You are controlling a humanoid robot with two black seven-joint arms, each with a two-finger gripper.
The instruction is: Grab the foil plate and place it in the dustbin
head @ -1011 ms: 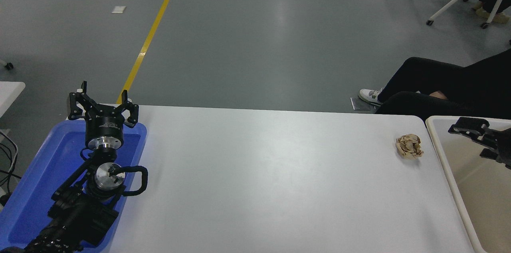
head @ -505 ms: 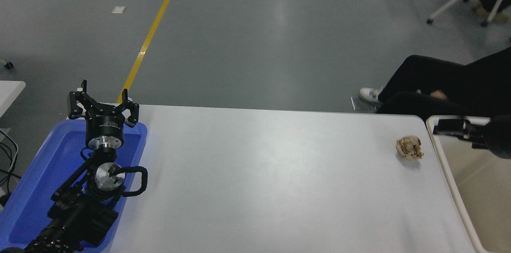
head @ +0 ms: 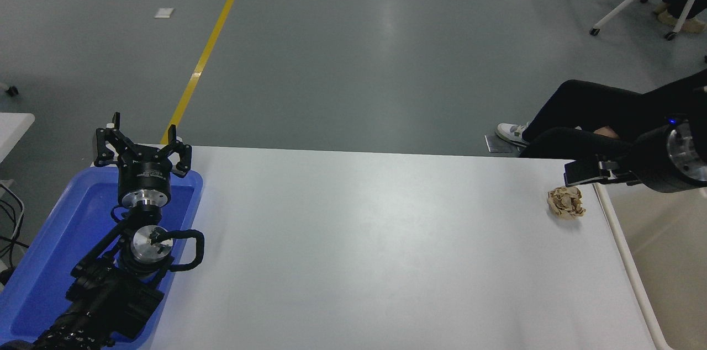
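Right gripper (head: 577, 174) above the table's (head: 353, 250) far right corner, jaw state unclear.
Foil plate not visible; dustbin (head: 624, 245) at 3 o'clock (rim and part of the inside), paper ball (head: 566, 202) beside it. Left gripper (head: 142, 143) open at 9 o'clock, over the blue tray (head: 33, 261).

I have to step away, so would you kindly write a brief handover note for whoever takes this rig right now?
Left gripper: open, parked over the blue tray at the lower left.
Right gripper: at the right edge, above the table's far right corner, just beyond the crumpled paper ball; open or shut cannot be told.
Dustbin: at the table's right end, only partly in frame.
Foil plate: not visible anywhere in view, and neither gripper visibly holds it.
Left: check that the plate is in the bin.
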